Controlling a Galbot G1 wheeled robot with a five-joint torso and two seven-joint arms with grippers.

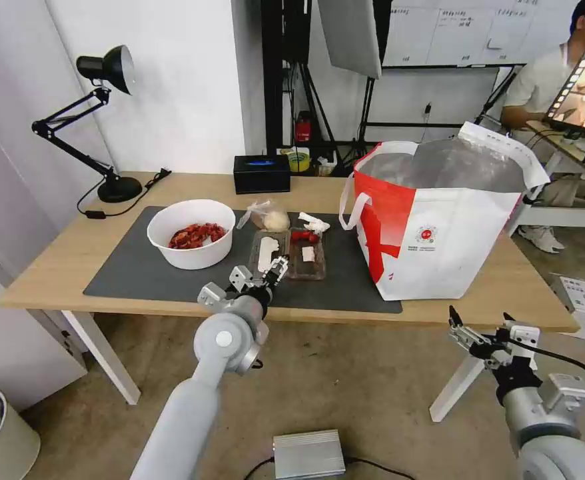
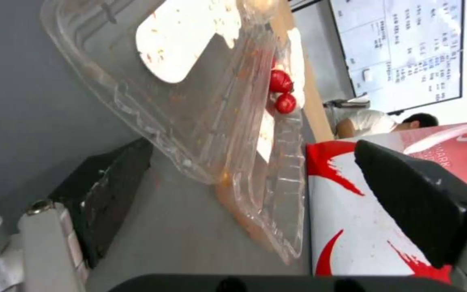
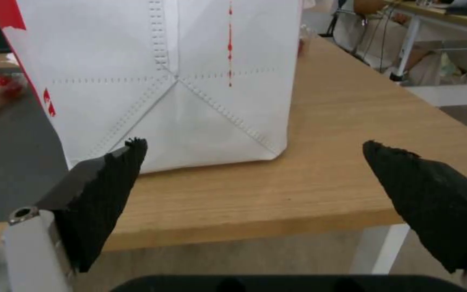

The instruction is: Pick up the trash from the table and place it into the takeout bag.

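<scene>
- Left gripper point(image 1: 260, 273), centre of the head view: fingers spread, nothing gripped, at the near edge of the clear tray point(image 1: 288, 253).
- Tray lies on the grey mat point(image 1: 126, 273), left of the takeout bag point(image 1: 439, 233).
- Right gripper point(image 1: 480, 325), lower right: fingers apart, empty, before the table point(image 1: 52, 267) edge.

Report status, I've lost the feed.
Left claw open at clear tray near edge. Right claw open, idle before table edge. Takeout bag open; nothing blocking.

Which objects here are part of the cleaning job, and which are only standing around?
Part of the job:
white bowl of red shells
clear plastic tray, left gripper open at its near edge
crumpled tissue
clear bag with beige lump
takeout bag

Only standing around:
black tissue box
desk lamp
</scene>
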